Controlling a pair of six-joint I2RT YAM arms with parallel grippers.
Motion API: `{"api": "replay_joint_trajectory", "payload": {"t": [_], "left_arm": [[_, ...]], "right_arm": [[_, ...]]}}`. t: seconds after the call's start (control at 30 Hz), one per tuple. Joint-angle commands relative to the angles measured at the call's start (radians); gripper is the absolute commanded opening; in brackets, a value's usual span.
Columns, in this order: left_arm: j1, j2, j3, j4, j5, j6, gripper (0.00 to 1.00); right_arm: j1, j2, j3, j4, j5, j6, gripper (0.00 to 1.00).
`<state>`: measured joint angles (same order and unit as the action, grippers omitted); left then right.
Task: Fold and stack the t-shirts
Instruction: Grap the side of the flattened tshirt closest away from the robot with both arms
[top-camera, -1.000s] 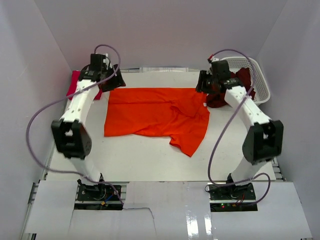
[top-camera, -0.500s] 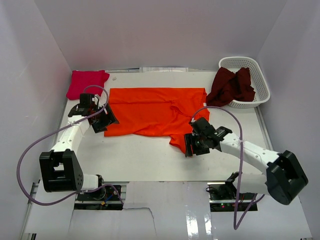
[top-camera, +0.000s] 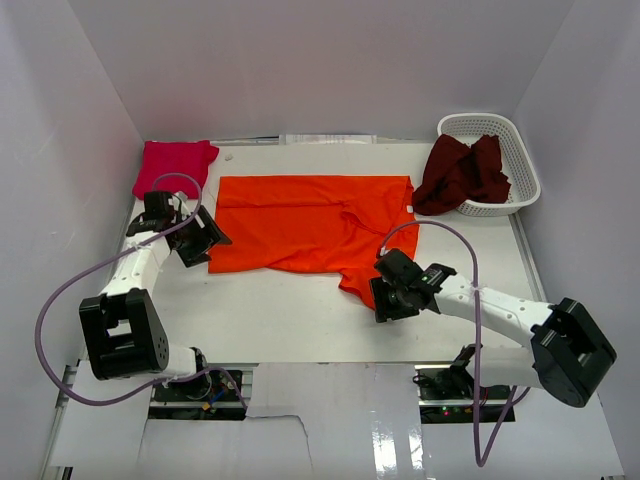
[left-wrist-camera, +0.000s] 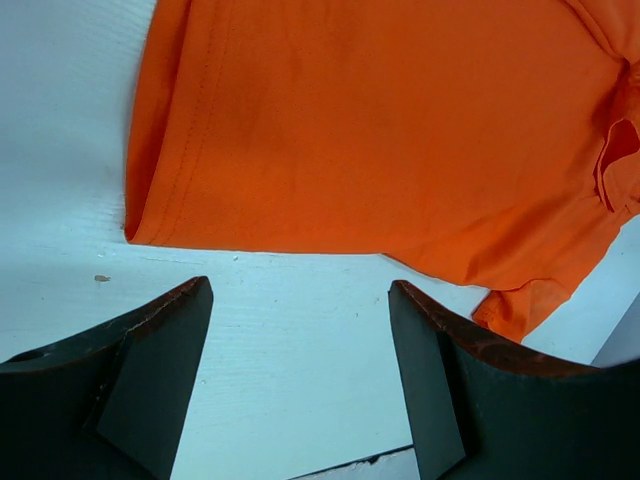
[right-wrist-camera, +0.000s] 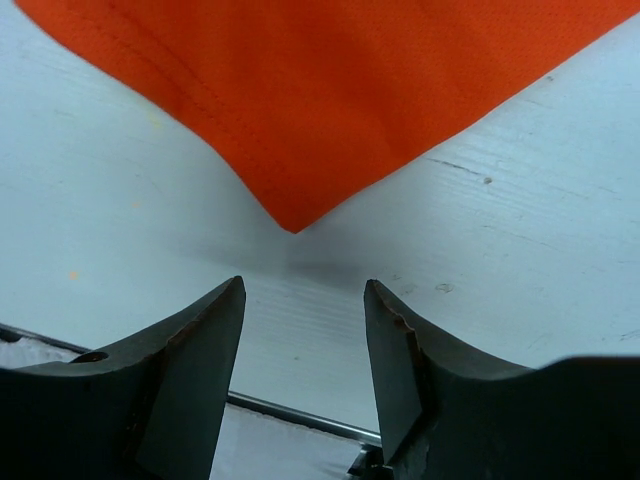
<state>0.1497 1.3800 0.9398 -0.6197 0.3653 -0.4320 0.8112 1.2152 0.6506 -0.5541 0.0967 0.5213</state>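
Both arms have dropped from the table's far side to the near edge of the orange t-shirt (top-camera: 310, 225), spread flat mid-table. The left gripper (left-wrist-camera: 300, 290) has settled by its near-left corner, jaws apart and empty. The right gripper (right-wrist-camera: 303, 290) has crept up to the near-right corner tip, jaws apart too (nothing pinched yet), so a fold looks ready to start.

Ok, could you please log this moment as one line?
left gripper: open, empty, at orange t-shirt near-left corner | right gripper: open, empty, facing its near tip | pink t-shirt: far left | maroon t-shirt: spilling from basket
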Motion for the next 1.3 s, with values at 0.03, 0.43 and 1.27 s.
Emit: {"api": "replay_joint_trajectory", "payload": {"t": [0.03,0.43,1.27], "left_arm": [[0.025,0.002,-0.001,0.037,0.063,-0.002,0.82],[0.037,0.008,0.001,0.037,0.067,0.007,0.82],[0.045,0.005,-0.006,0.026,0.086,0.021,0.82]], "right_arm": [[0.006,0.049,0.047,0.014,0.092,-0.02,0.57],[0.014,0.142,0.106,0.029,0.123,-0.063,0.52],[0.052,0.218,0.164,-0.032,0.112,-0.087,0.08]]}}
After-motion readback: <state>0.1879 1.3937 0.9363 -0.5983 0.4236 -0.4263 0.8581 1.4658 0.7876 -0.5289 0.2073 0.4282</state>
